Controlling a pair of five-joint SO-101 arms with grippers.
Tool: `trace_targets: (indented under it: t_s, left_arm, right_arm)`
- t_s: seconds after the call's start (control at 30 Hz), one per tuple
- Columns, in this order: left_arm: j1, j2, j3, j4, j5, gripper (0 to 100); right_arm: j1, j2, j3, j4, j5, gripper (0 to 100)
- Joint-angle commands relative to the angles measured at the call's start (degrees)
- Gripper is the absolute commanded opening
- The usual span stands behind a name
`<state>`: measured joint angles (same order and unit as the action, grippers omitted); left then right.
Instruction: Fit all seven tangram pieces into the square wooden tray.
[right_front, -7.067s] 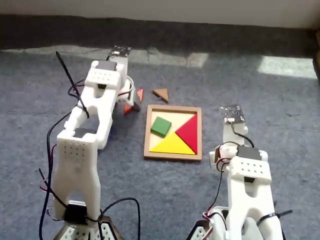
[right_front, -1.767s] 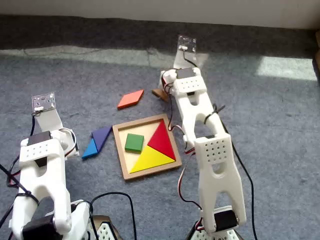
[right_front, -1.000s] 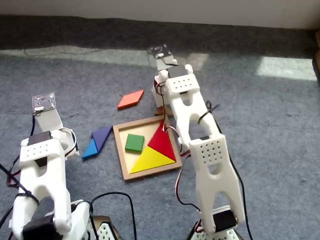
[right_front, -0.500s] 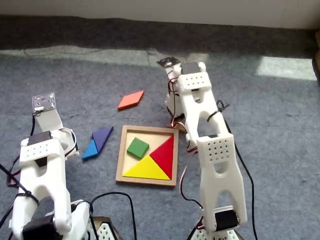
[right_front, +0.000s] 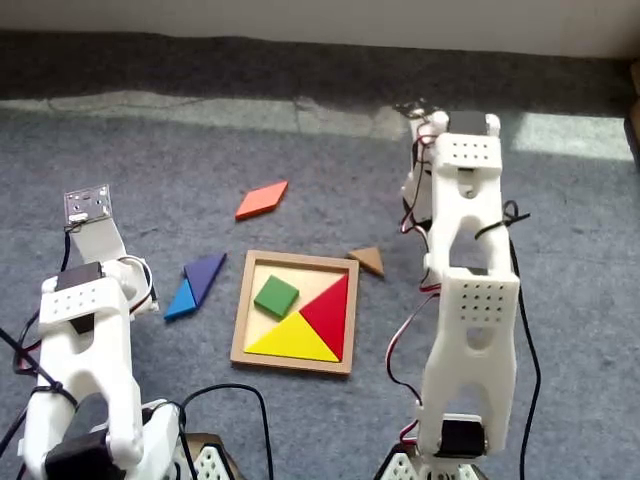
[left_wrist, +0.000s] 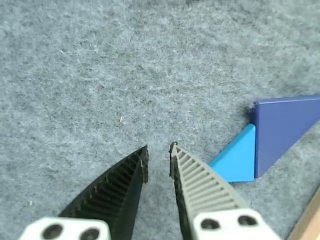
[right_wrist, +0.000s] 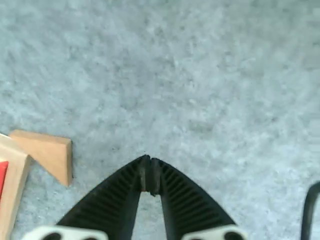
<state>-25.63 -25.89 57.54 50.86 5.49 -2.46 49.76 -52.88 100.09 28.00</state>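
The square wooden tray (right_front: 240, 318) holds a green square (right_front: 275, 296), a red triangle (right_front: 328, 312) and a yellow triangle (right_front: 290, 341). A brown triangle (right_front: 367, 260) lies on the carpet by the tray's far right corner. An orange parallelogram (right_front: 262, 199) lies beyond the tray. A dark blue triangle (right_front: 205, 272) and a light blue triangle (right_front: 180, 298) touch each other left of the tray. My left gripper (left_wrist: 158, 150) hovers slightly open over bare carpet near the light blue triangle (left_wrist: 235, 161). My right gripper (right_wrist: 149, 174) is shut on nothing, beside the brown triangle (right_wrist: 45, 151).
Grey carpet covers the floor, with a dark strip along the far wall. The left arm (right_front: 85, 310) stands at the near left. The right arm (right_front: 462, 230) stretches up the right side. A tray corner (right_wrist: 11, 186) shows by the brown triangle.
The right arm has swung to the right, away from the tray. The tray has turned and shifted, and the brown triangle now lies uncovered at its far right corner. The left arm has pulled back to the near left.
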Motion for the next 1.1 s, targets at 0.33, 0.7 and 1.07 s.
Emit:
trace_targets:
  t_s: [0.33,0.7,1.07]
  left_arm:
    - [-0.66,-1.54,-0.22,0.53,0.09,10]
    - [-0.75,-1.54,-0.22,0.53,0.09,10]
    - [-1.27,-1.54,-0.04,0.53,0.09,10]
  right_arm:
    - [-5.76,-35.91,42.51,-4.18,1.14,0.4]
    - [-14.11,-62.46,79.6,-24.75,6.33,21.7]
    - [-20.09,-59.3,85.41,-38.37,12.84,22.7]
